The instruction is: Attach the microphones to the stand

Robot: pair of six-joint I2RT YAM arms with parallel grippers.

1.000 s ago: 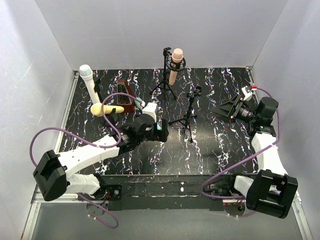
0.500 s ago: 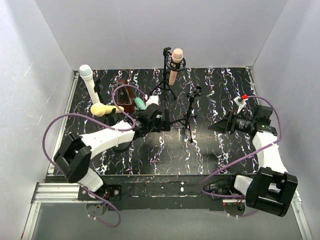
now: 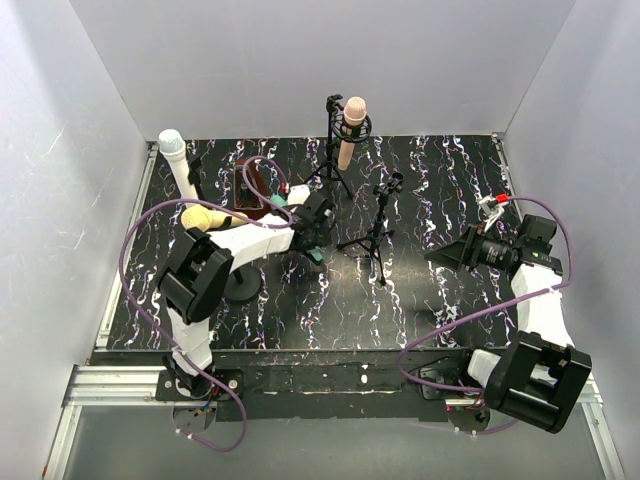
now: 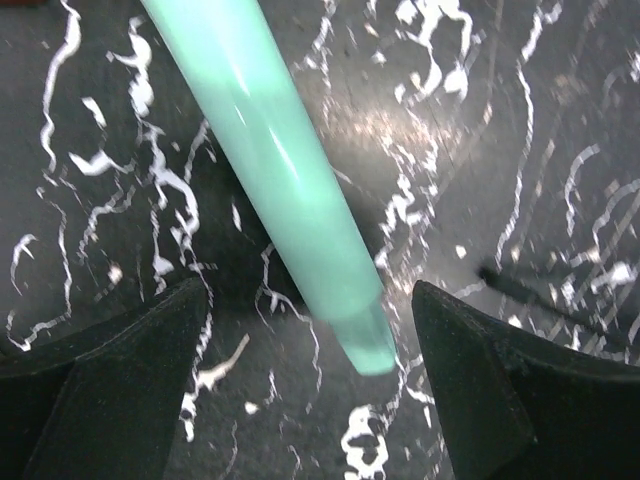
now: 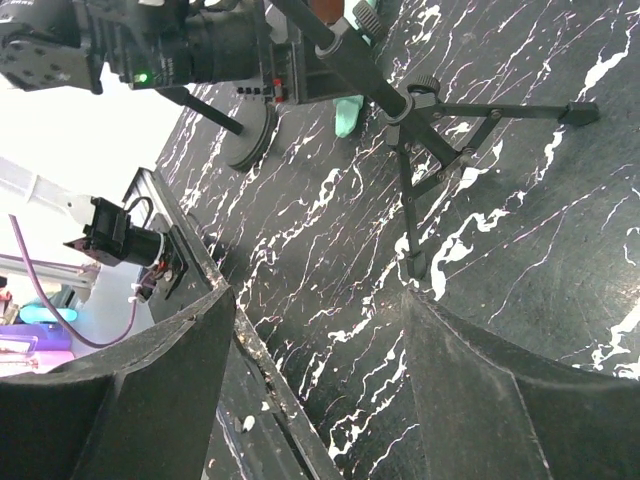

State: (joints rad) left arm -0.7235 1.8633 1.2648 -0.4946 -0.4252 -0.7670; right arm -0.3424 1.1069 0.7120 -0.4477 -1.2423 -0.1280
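A teal microphone [image 4: 290,190] runs between the open fingers of my left gripper [image 4: 310,292], and neither finger touches it. From above, its tail end [image 3: 316,258] shows just below my left gripper [image 3: 314,236]. The empty black tripod stand [image 3: 379,226] is just right of it and also appears in the right wrist view [image 5: 420,100]. My right gripper [image 3: 447,256] is open and empty, right of that stand, and it appears in its own view [image 5: 318,300]. A pink microphone [image 3: 349,128] sits in the back stand.
A white microphone with a mint head [image 3: 178,165] stands at the back left. A yellow microphone [image 3: 205,218] and a round black base [image 3: 241,286] are on the left. A brown object [image 3: 250,183] lies behind the left gripper. White walls enclose the table.
My left arm has lowered its gripper near the tripod stand. My right gripper has lowered.
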